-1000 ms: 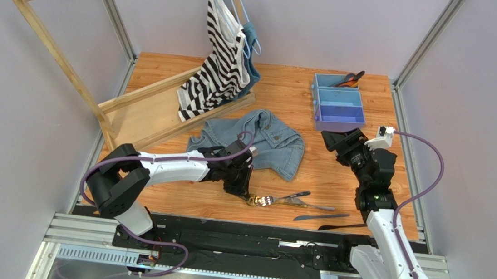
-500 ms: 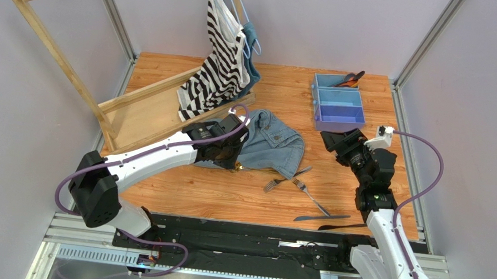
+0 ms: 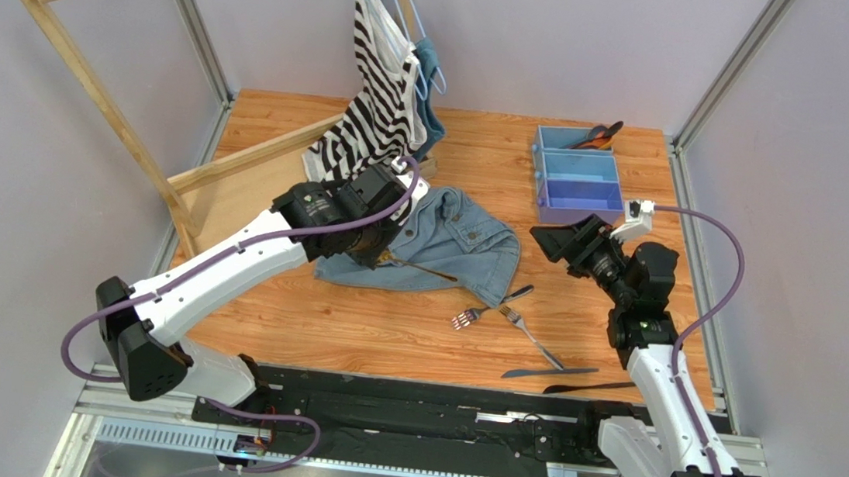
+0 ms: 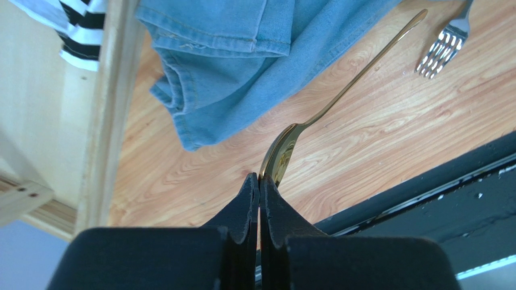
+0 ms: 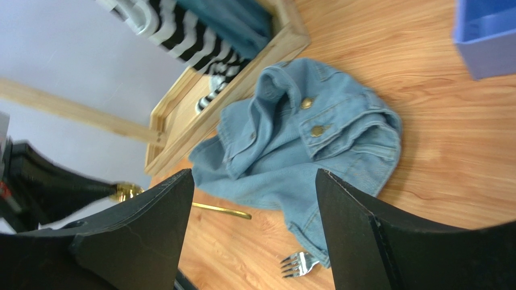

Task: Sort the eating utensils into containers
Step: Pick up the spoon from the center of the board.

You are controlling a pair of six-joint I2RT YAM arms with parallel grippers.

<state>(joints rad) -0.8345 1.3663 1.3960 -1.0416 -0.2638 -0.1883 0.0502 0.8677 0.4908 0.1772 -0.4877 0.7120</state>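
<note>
My left gripper (image 3: 378, 255) is shut on the bowl of a gold spoon (image 4: 339, 90), held above the table at the front edge of a denim jacket; the handle points right (image 3: 438, 273). Two silver forks (image 3: 487, 307) (image 3: 531, 334) lie crossed at mid-table, and two dark knives (image 3: 545, 372) (image 3: 590, 387) lie near the front edge. The light blue three-compartment tray (image 3: 577, 195) stands at the back right, with orange and black utensils (image 3: 601, 135) in its far compartment. My right gripper (image 3: 552, 242) hangs open and empty just in front of the tray; its view shows the spoon (image 5: 221, 209) and a fork (image 5: 300, 264).
A crumpled denim jacket (image 3: 452, 241) lies mid-table behind the forks. A tilted wooden rack (image 3: 248, 181) with a striped shirt (image 3: 378, 106) on hangers fills the back left. A black rail (image 3: 414, 395) runs along the front table edge.
My left arm has lifted the gold spoon off the front of the table and carried it back and left over the jacket's edge. The forks stayed behind. The right gripper shifted slightly left.
</note>
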